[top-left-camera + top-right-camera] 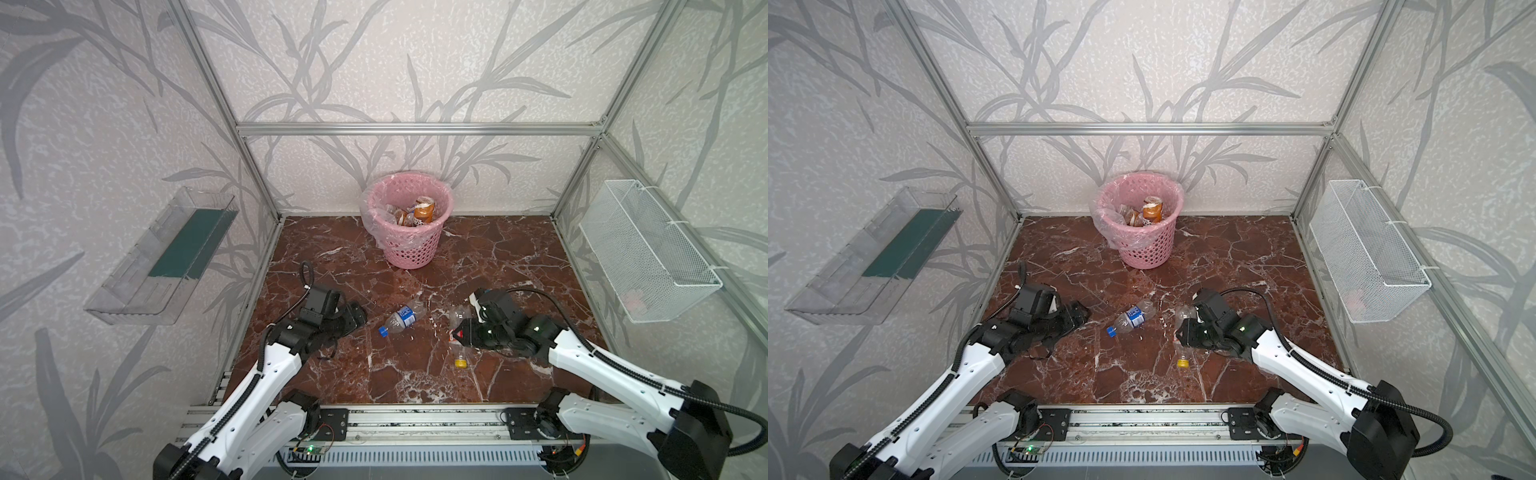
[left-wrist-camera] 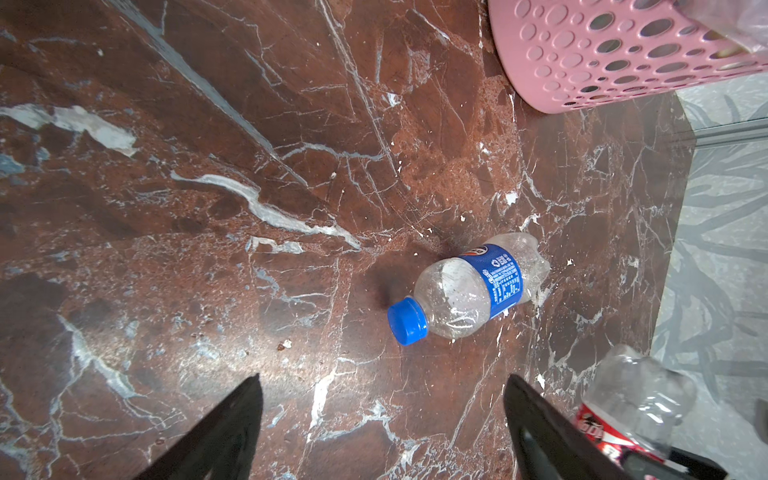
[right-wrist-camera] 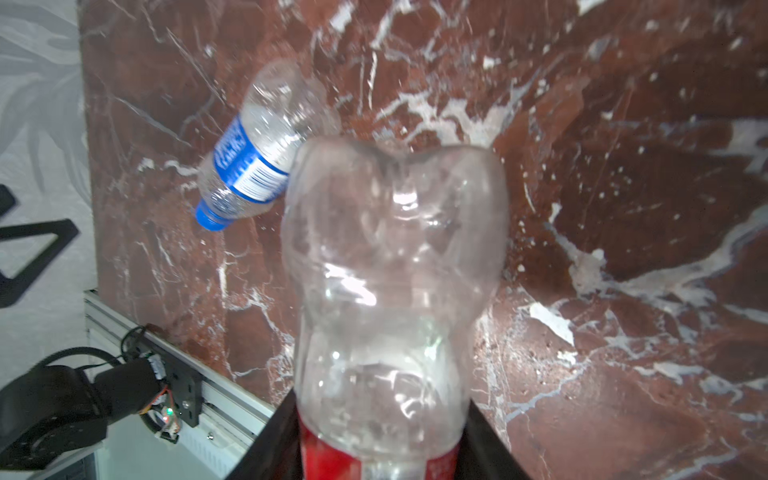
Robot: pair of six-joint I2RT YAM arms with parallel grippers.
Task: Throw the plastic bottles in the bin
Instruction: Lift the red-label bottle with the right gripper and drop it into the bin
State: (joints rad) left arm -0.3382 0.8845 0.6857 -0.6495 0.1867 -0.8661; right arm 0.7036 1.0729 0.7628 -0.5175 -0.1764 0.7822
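Pink perforated bin (image 1: 411,249), blue-labelled clear bottle (image 1: 402,318), red-labelled clear bottle (image 3: 390,291), red-brown white-veined marble tabletop (image 1: 415,374).

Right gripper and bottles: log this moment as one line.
right gripper: shut on red-label bottle | left gripper: open, empty | blue-label bottle: lying on table | bin: holds orange-wrapped bottles

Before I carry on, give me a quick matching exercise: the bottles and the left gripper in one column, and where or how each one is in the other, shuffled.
Column 1
1. blue-label bottle
2. red-label bottle
3. orange bottle
4. left gripper

Column 2
A. inside the pink bin
B. jaws open, holding nothing
C. lying loose on the table
D. gripped by the right gripper

Pairs: 1-C, 2-D, 3-A, 4-B
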